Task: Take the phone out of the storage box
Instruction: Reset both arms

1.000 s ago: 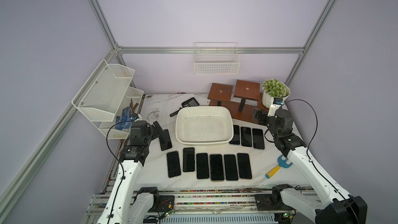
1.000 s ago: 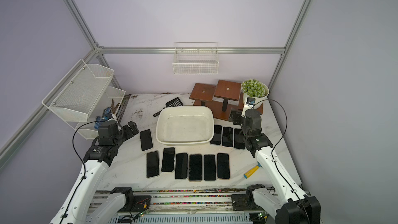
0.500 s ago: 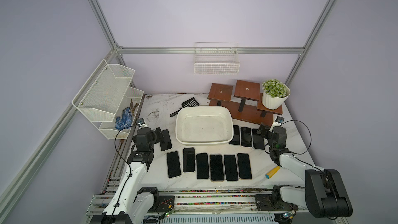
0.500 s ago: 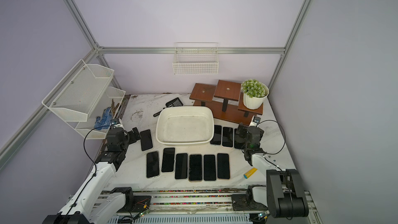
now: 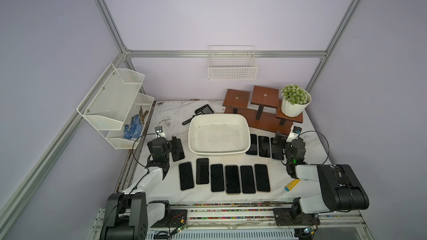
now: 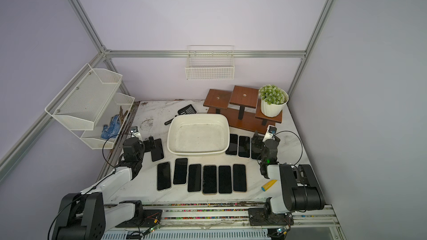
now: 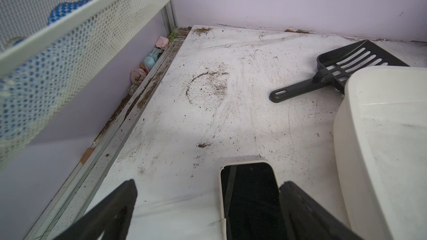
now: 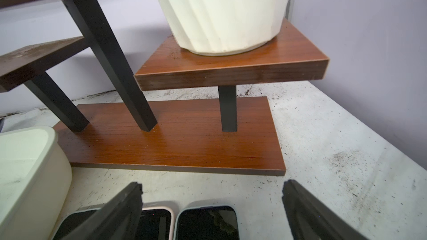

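Both grippers are seen spread wide, nothing pinched. The left gripper (image 7: 208, 187) is held low over a cream-cased phone (image 7: 248, 195) lying flat just beside the storage box (image 5: 218, 135), a smooth white tub with rounded corners. Only in the left wrist view are pastel trinkets (image 7: 150, 62) caught in the wall gutter. The right gripper (image 8: 212, 184) is poised over glossy black phones (image 8: 206, 221) near the wooden stand (image 8: 180, 144).
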Robot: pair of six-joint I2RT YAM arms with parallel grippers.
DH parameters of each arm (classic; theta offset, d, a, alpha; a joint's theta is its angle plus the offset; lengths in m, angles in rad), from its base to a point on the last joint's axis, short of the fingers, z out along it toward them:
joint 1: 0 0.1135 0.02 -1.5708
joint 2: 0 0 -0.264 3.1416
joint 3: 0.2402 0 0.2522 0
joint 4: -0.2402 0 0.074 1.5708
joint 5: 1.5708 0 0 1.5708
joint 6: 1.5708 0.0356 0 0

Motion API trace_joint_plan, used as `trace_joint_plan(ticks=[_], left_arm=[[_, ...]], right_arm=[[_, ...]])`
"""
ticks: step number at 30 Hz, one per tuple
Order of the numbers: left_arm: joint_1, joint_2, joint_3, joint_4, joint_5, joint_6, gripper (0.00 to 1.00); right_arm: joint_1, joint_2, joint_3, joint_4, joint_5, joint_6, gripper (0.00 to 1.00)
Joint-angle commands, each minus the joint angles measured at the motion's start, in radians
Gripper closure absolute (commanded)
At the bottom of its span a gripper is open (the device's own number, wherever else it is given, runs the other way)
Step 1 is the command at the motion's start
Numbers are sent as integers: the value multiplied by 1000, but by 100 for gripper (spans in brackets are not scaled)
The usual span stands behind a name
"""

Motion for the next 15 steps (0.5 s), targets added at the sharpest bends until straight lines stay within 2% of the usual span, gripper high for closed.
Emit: trace_joint_plan(ticks=[1, 3, 6, 8, 15], left_arm=[[4, 87, -19, 234, 40, 36, 0], [4, 144, -27, 325, 51, 48, 0], [4, 173, -10, 367, 125, 62, 0], [1, 224, -22, 397, 182, 91, 0], [-7, 326, -127, 692, 210, 118, 0]], right_arm=[[-2, -7, -38, 101, -59, -34, 1], [-2, 19, -69, 182, -61, -32, 1], [-2, 35, -92, 233, -54, -28, 1], [-2, 42, -87, 232, -58, -30, 1], [-3, 64, -28, 152, -88, -45, 1]])
